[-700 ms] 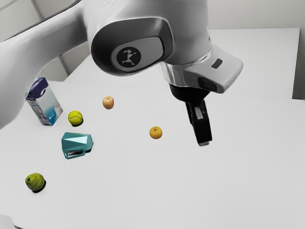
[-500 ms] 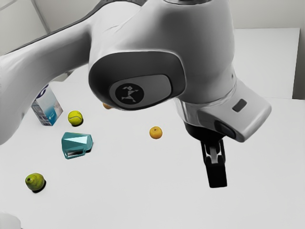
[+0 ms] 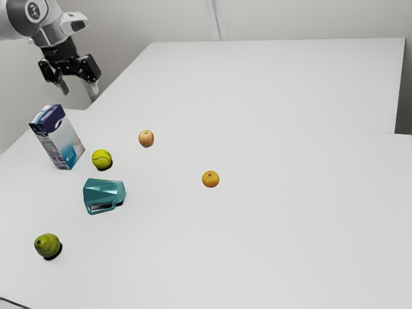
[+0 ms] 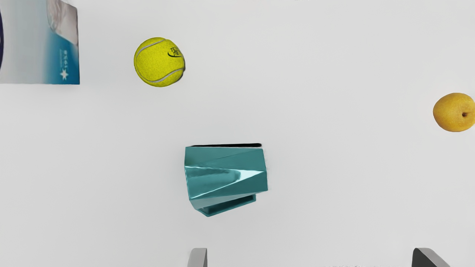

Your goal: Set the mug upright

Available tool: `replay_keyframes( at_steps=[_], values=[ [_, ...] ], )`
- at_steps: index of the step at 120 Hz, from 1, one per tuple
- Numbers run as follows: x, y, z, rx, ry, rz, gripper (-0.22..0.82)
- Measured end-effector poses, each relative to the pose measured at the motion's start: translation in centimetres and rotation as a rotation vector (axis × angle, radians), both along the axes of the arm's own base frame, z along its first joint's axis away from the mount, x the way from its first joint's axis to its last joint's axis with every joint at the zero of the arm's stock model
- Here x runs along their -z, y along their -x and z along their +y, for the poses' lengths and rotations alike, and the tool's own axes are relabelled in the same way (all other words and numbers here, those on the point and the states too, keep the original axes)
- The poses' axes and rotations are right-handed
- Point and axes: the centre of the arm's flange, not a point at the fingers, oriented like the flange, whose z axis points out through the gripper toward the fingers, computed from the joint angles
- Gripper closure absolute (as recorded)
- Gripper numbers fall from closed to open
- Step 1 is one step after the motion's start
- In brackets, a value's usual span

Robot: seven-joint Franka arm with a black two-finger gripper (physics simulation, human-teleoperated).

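Back from over the white table (image 3: 277, 251), our arm (image 3: 48, 19) has swung round to the ten o'clock corner of the exterior view, while the things on the table lie where they did. Our gripper (image 3: 78, 90) is wide open, its two fingers well apart, and we have hold of nothing. Taking the mug as the centre of a clock laid over the exterior view, we see the blue-and-white carton (image 3: 60, 140) standing at about eleven o'clock. Next in size comes the teal faceted mug (image 3: 103, 192) itself, lying on its side on the table, well apart from our fingers; its handle (image 3: 102, 208) points towards six o'clock. We find the green fruit (image 3: 47, 244) near eight o'clock, and the tennis ball (image 3: 101, 159) at twelve, near both mug and carton. The yellow-orange fruit (image 3: 210, 179), its small stem dimple showing in our wrist view, sits well out at three. Smallest is the apple (image 3: 146, 138), at one o'clock, beyond the tennis ball.
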Motion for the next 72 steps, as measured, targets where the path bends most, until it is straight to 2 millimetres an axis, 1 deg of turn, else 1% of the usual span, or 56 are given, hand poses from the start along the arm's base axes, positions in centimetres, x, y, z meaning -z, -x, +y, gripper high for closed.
replay_keyframes(
  at_steps=[4,7,10,14,17,21,24,31,37,42,46,52,59,64,72],
  values=[
    [0.1,-0.6,-2.6,0.044,-0.002,-0.001,0.00],
    [0.4,-1.0,-3.8,0.063,-0.002,-0.001,0.00],
    [0.6,-1.2,-4.3,0.070,-0.001,0.000,0.00],
    [1.2,-1.5,-3.7,0.058,0.003,0.004,0.00],
    [1.7,-1.6,-2.7,0.038,0.006,0.008,0.00],
    [2.2,-1.5,-0.8,0.003,0.012,0.010,0.00],
    [2.5,-1.3,0.8,-0.028,0.019,0.012,0.00],
    [4.2,-0.6,4.8,-0.107,0.053,0.023,0.00],
    [6.8,0.8,8.4,-0.186,0.111,0.044,0.00],
    [9.5,2.3,10.8,-0.244,0.173,0.061,0.00],
    [11.2,3.4,12.1,-0.280,0.219,0.066,0.00],
    [13.8,4.9,13.6,-0.326,0.287,0.068,0.00],
    [16.2,6.3,15.3,-0.373,0.354,0.056,0.00],
    [17.6,6.8,16.6,-0.404,0.397,0.041,0.00],
    [20.4,7.1,18.5,-0.450,0.475,0.017,0.00]
  ],
)
